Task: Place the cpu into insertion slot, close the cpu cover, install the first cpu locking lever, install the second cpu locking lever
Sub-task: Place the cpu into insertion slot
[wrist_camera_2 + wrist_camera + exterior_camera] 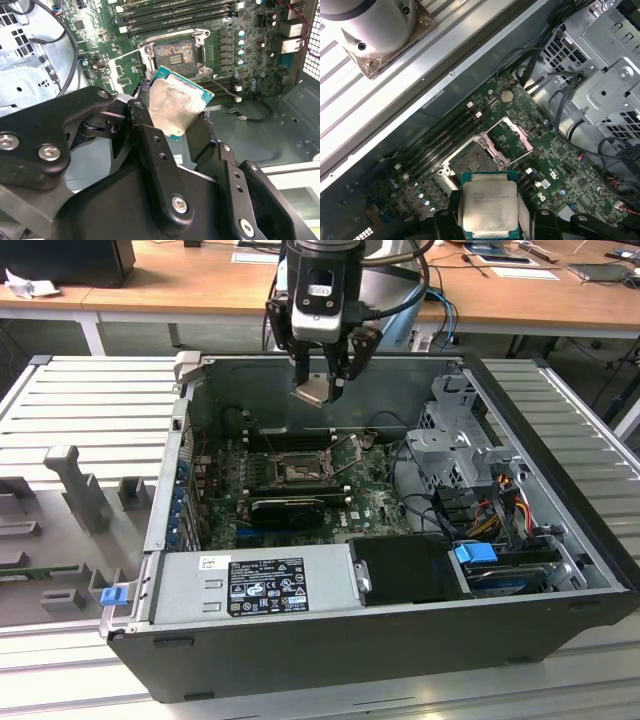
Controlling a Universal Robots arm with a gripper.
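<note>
My gripper [322, 388] is closed to about the width of the cpu [311, 391], and my fingers [152, 145] pinch it by two opposite edges. The chip hangs in the air well above the insertion slot [297, 472], apart from it and touching nothing but me. In the exterior view it sits higher in the picture than the slot, near the level of the far rim of the open computer case [400, 640]. In the second wrist view the cpu [177, 102] is tilted, with its pale metal face towards the camera and its green edge showing, and the slot [175, 56] lies past its upper corner. In the first wrist view the cpu [490, 205] is square-on between my fingers, with the slot [475, 159] just beyond it on the green motherboard [560, 170]. The slot is bare, its dark frame and contact field uncovered. The cpu cover [512, 135] is swung open and stands off to one side of the slot, the board visible through its cut-out. A thin locking lever [220, 85] sticks out loose on the slot's other side. Long black memory slots [175, 12] run alongside the slot.
</note>
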